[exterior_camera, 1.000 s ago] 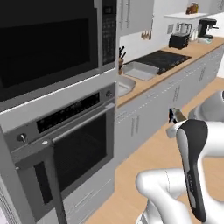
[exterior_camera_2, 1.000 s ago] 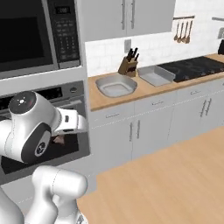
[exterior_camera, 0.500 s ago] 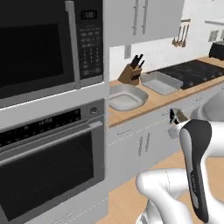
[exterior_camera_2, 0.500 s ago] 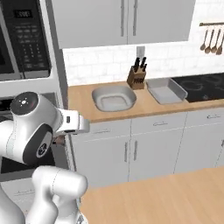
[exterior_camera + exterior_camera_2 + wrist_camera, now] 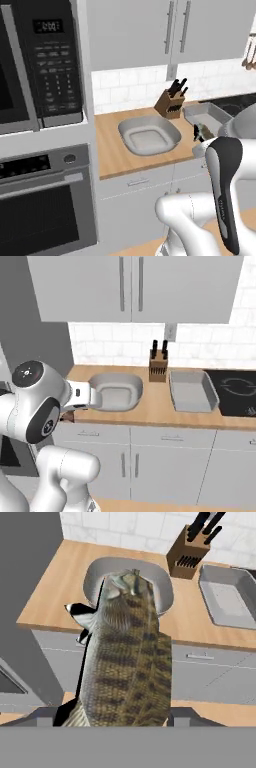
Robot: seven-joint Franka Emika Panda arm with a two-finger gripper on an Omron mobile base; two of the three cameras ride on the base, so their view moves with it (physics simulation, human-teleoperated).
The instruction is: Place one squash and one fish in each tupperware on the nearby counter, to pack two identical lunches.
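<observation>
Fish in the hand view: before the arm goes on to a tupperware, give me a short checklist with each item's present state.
1. Fish in the claw: ok, it lies between the two fingertips and fills the hand view.
2. Wide rounded tupperware empty and open: ok.
3. Rectangular tupperware empty and open: ok.
4. Knife block standing clear between and behind both containers: ok.
5. Fish over a container: not ok, it hangs in front of the counter.
6. Where the squash are: cannot tell.
</observation>
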